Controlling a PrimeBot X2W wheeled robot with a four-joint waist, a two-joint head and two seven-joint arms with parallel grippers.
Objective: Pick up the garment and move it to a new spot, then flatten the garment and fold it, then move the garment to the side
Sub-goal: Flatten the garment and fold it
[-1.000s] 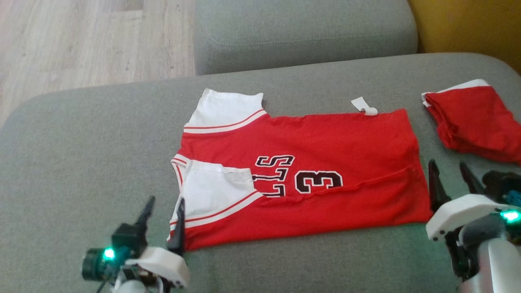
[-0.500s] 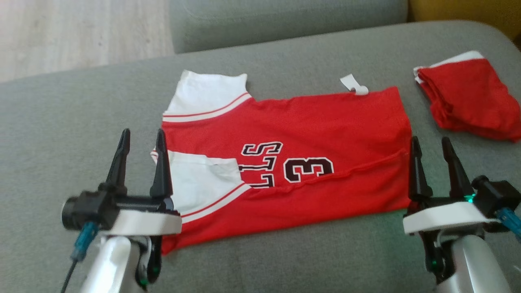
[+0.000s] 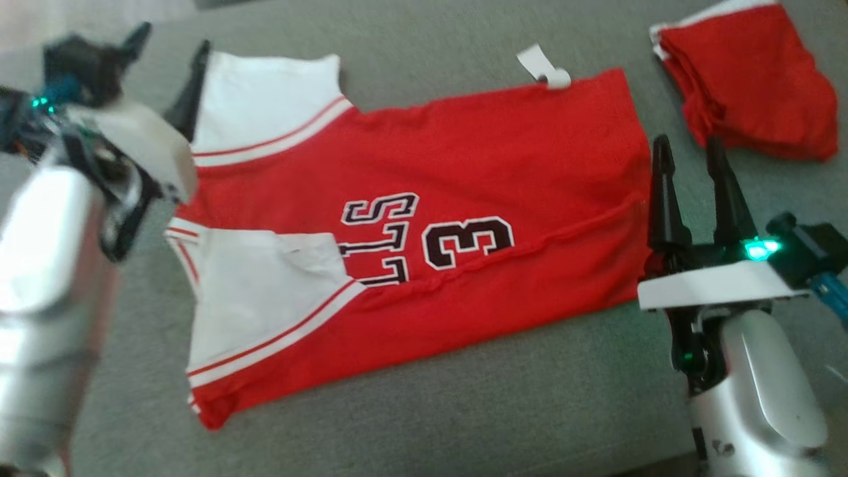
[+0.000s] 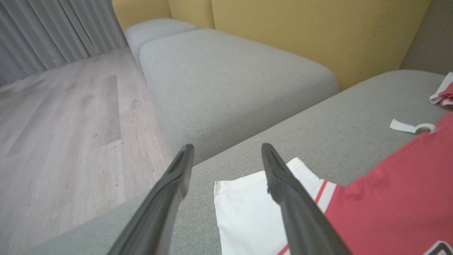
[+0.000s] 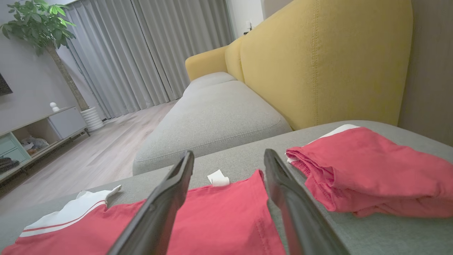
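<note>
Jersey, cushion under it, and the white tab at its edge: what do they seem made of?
The jersey looks like thin synthetic knit, matte red and white: it lies limp with soft creases. The cushion looks like woven upholstery fabric, matte grey with a fine flecked weave. The tab is white and curled, fabric label or paper; too small to tell.

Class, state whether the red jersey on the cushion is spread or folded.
Partly folded: the jersey lies flat, but its near side is turned over, cutting off the lettering.
</note>
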